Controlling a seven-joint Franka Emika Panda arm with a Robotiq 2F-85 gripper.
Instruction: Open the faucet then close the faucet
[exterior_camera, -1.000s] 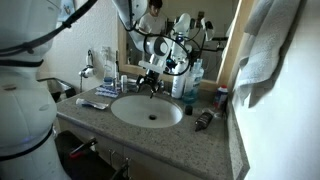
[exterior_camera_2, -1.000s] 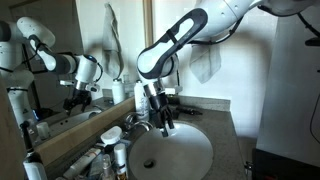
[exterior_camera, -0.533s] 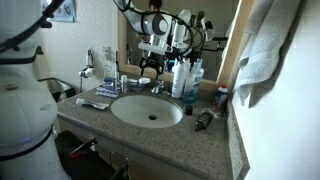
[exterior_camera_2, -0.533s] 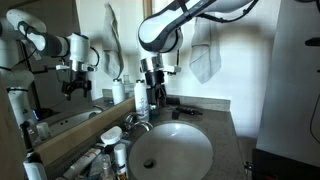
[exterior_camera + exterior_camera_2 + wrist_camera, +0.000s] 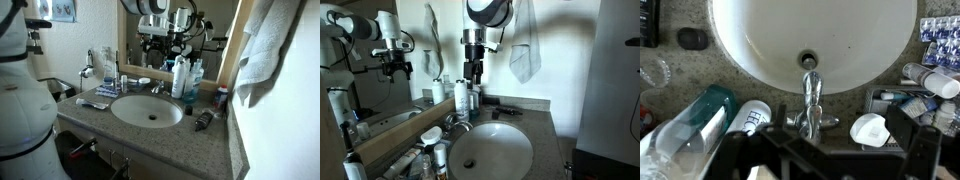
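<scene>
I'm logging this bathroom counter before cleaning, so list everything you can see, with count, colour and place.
small shiny chrome faucet: one, chrome, behind the basin
oval white sink: one, white, set into the countertop
speckled grey stone countertop: one, grey, around the sink
white-and-blue bottles: several, exact count unclear, beside the faucet by the mirror
black cylindrical gadget: one, black, lying on the countertop beside the sink
blue patterned packet: one, blue and white, flat on the countertop near the sink rim
pale hanging towel: one, whitish, beside the counter
wall mirror: one, behind the counter
robot gripper: one, dark, raised above the faucet, not touching it
</scene>
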